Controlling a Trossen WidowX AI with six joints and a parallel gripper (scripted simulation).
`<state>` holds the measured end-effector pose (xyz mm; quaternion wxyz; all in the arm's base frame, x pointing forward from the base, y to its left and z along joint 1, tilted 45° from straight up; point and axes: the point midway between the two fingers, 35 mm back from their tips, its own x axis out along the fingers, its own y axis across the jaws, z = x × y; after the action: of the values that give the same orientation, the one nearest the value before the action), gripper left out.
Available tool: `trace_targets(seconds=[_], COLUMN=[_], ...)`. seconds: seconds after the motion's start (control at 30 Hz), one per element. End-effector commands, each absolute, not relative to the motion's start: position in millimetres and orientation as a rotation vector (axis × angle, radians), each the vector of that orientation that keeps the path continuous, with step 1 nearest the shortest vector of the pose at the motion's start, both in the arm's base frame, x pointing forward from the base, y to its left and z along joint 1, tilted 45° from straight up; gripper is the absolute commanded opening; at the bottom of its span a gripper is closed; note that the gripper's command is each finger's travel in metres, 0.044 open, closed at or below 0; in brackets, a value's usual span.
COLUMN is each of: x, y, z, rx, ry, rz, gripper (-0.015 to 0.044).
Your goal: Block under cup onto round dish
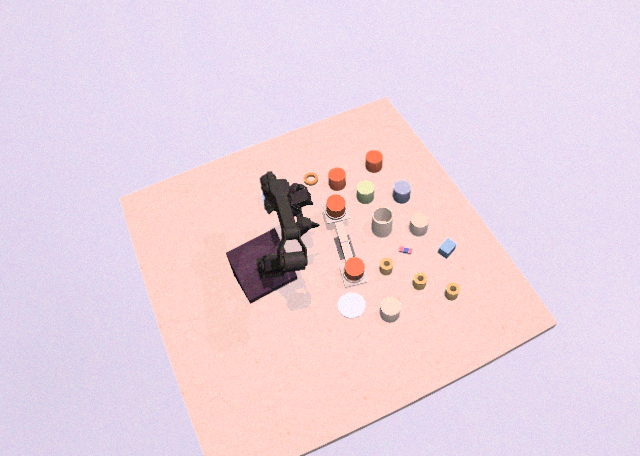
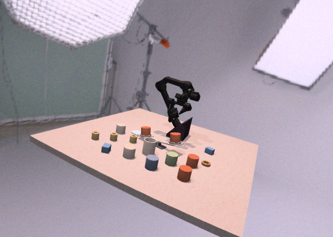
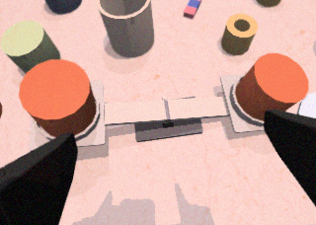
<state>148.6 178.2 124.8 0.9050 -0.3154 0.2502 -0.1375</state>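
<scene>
My gripper (image 1: 314, 213) (image 2: 178, 104) (image 3: 171, 130) is open and empty, raised on the base side of the balance (image 1: 342, 232) (image 3: 135, 112). One orange-red cup (image 1: 354, 269) (image 2: 145, 131) (image 3: 278, 77) stands upright on the balance end nearer the round white dish (image 1: 351, 305) (image 2: 136, 132) (image 3: 309, 107). The matching cup (image 1: 336, 205) (image 2: 175, 137) (image 3: 55, 92) stands on the other end, which appears higher, with a separate shadow below it. The dish is bare. The hidden block cannot be seen.
Beyond the balance stand an open grey cup (image 1: 382, 222) (image 3: 129, 30), a green cylinder (image 1: 365, 191) (image 3: 24, 39), a blue cylinder (image 1: 401, 191) and several brass rings. Two more red cylinders (image 1: 337, 179) (image 1: 373, 161) stand farther off. A beige cylinder (image 1: 390, 309) is beside the dish.
</scene>
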Motion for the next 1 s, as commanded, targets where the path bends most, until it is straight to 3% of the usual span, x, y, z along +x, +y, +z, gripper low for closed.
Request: trace_targets(seconds=[0.0,0.97], x=[149.0,218.3], y=[170.2,107.7], z=[126.3,137.0], rx=[-0.689,-1.271], ry=[0.528,1.116], rz=[-0.297,-0.201], gripper=[0.044,0.044])
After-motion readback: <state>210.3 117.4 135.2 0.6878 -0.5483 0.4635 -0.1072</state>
